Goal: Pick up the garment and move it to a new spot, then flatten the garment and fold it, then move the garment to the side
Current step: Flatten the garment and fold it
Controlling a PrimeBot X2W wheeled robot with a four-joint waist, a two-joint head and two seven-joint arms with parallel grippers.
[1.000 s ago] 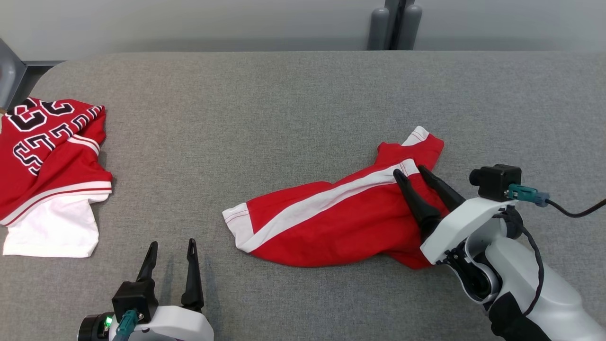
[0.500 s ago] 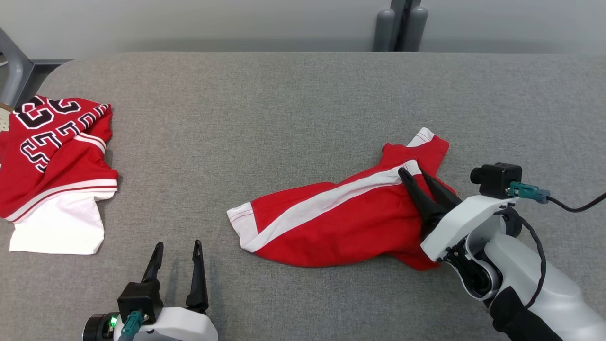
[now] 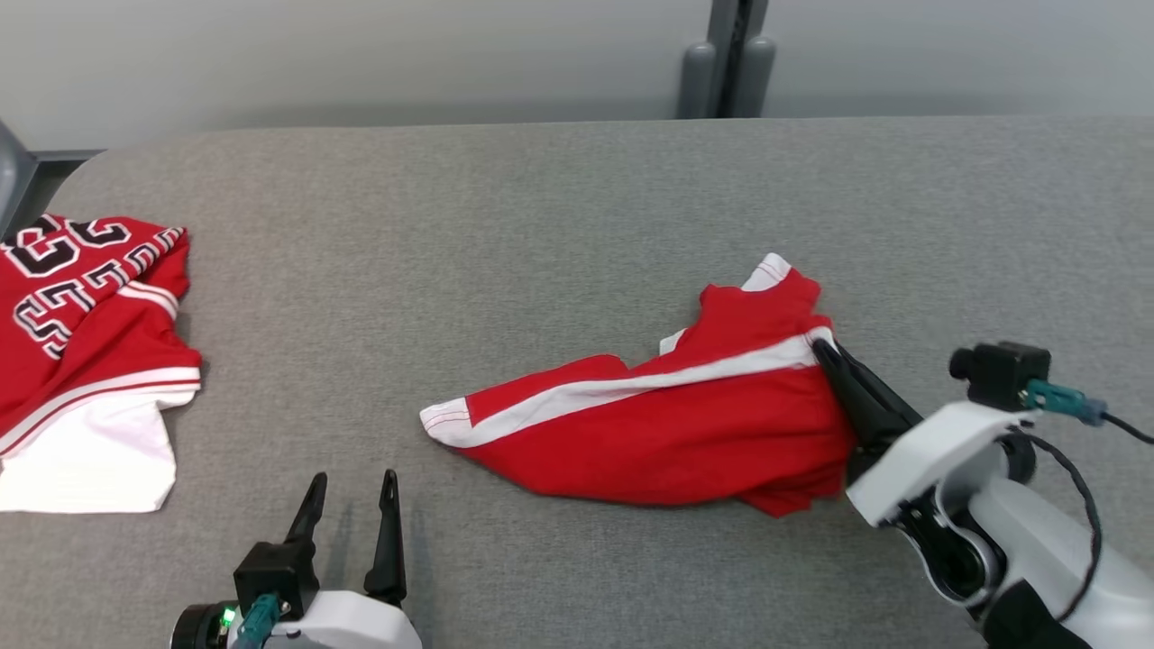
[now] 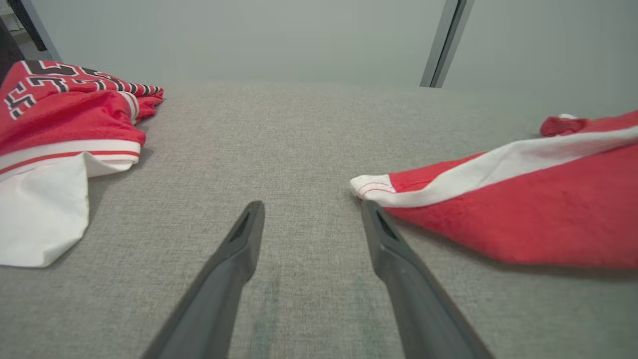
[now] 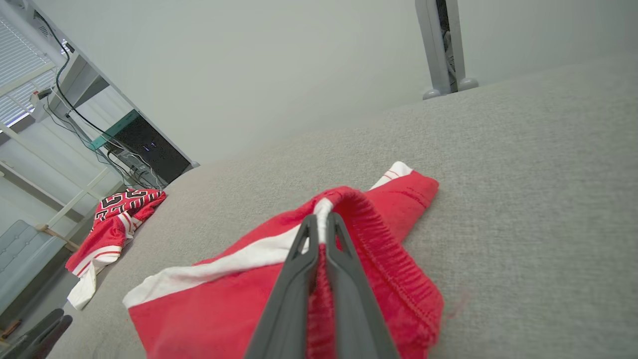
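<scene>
At the far left of the grey fabric-covered table [image 3: 541, 207], a crumpled red jersey with black-and-white lettering [image 3: 81, 297] lies over a plain white cloth [image 3: 90, 460], well apart from the work. I take this pile to be no part of the present step.

Near the lower left, the left gripper [image 3: 353, 478] hangs just above the table, its 2 dark fingers spread wide with nothing between them. In its wrist view the white leg hem [image 4: 371, 185] of the garment lies just beside 1 finger, and I cannot tell whether they touch.

Right of centre lies the task's thing, the red shorts with a white side stripe [image 3: 649, 433]. They are rumpled and stretched out across the table, with most of the cloth resting on the surface. At their right end the right gripper [image 3: 825, 347] is clenched on the elastic waistband [image 5: 379, 234]. Its 2 fingers are pressed together with the white stripe pinched between them, and the cloth there is bunched into a small raised ridge.

By my reading, only the grasp that opens stage 1 is made. The shorts are not yet lifted clear of the table, and they show neither flattening nor any fold. Carrying them to a new spot, smoothing them out, folding them and setting them aside are all left to do, and the idle left gripper will likely be needed for the flattening and folding.
</scene>
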